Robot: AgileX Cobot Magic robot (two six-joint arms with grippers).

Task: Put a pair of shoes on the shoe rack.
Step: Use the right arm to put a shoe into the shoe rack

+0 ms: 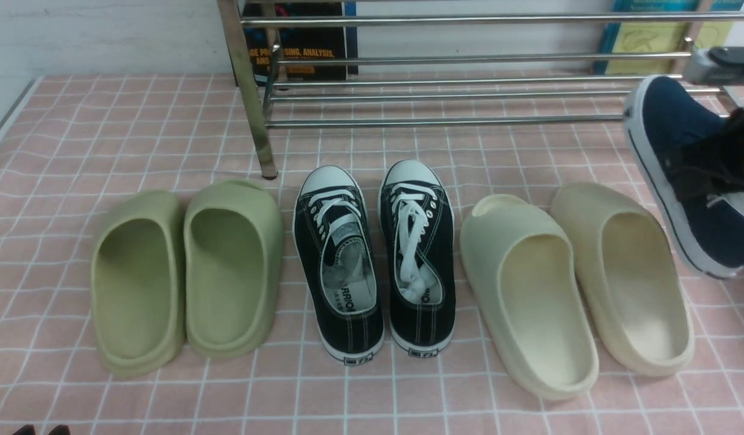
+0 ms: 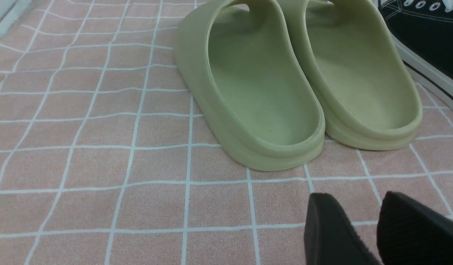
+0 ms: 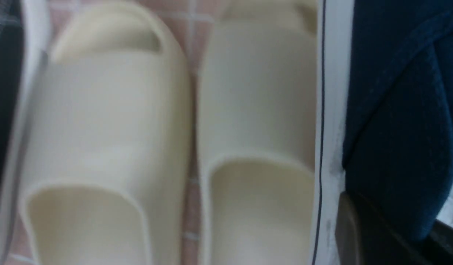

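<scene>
At the far left my left claw (image 2: 358, 200) hovers low over the pink checked cloth (image 1: 106, 133), just short of the green slides' (image 1: 226, 266) heels. Its tips show a thin gap with nothing between them, and I cannot tell whether it is fully closed. Next come the black lace-up sneakers (image 1: 341, 260), then the cream slides (image 1: 529, 284), every toe pointing at the shoe rack (image 1: 468, 90) behind them. At the far right my right claw (image 1: 707, 172) is clamped on the collar of one navy slip-on (image 1: 668, 121). The shoe is tipped on its side, white sole facing the cream slides, toe by the rack's right end. I cannot see its mate.
</scene>
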